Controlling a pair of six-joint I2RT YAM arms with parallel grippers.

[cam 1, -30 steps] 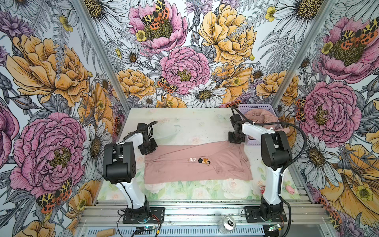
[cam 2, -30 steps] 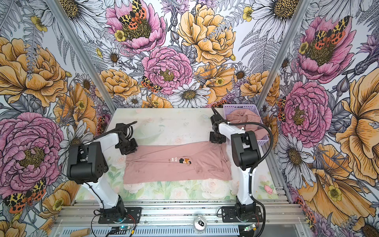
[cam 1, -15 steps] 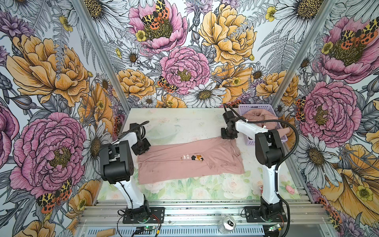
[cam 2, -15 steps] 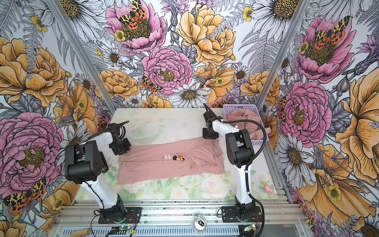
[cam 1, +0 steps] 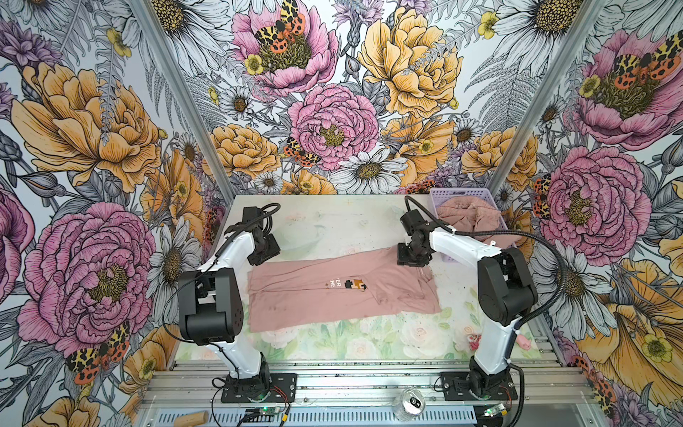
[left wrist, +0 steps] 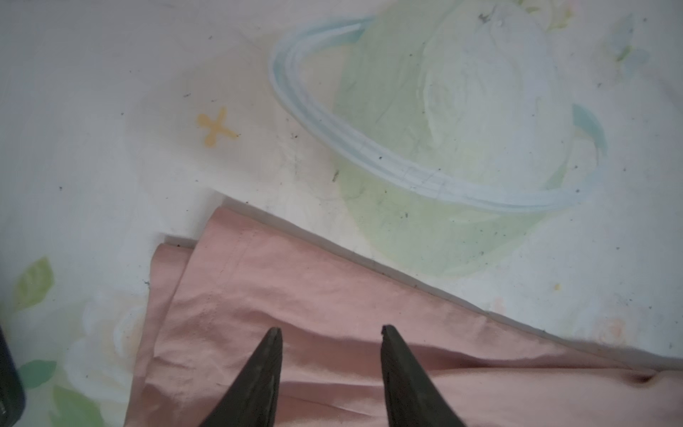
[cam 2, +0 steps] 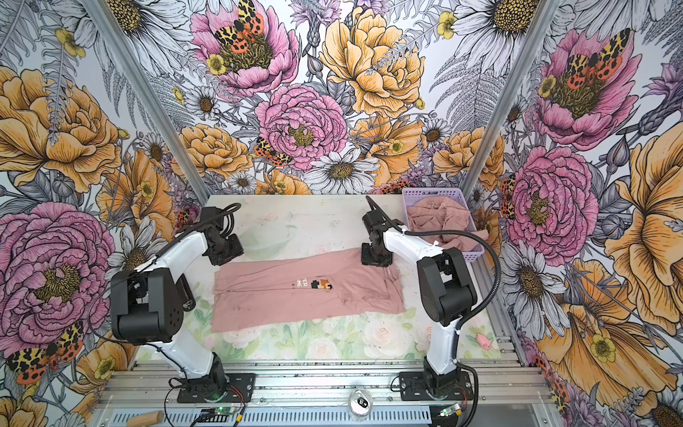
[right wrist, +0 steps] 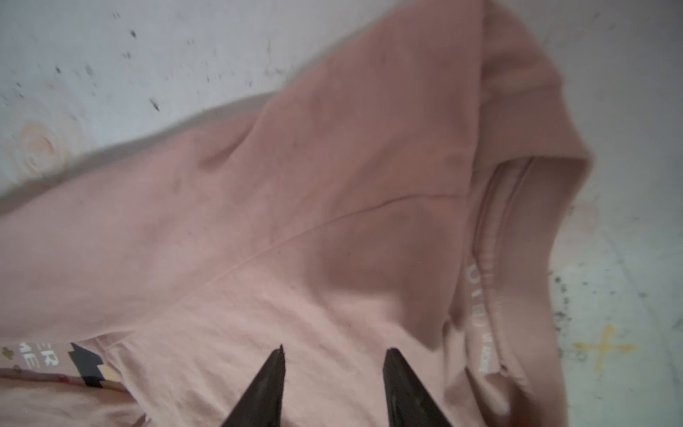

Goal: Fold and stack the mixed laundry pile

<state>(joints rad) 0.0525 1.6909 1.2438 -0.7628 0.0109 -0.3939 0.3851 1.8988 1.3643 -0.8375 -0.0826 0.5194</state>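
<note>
Your left gripper stands with its jaws parted and nothing between them, poised over the left-end corner of the pink T-shirt. Your right gripper is likewise spread and empty, above the cloth near the collar; you cannot tell whether either one's tips touch the fabric. You can see the T-shirt lying folded lengthwise into a long band across the middle of the worktop, its pixel-art print and white lettering partly showing. More dusty-pink garments sit crumpled in the lavender basket at the far right corner.
</note>
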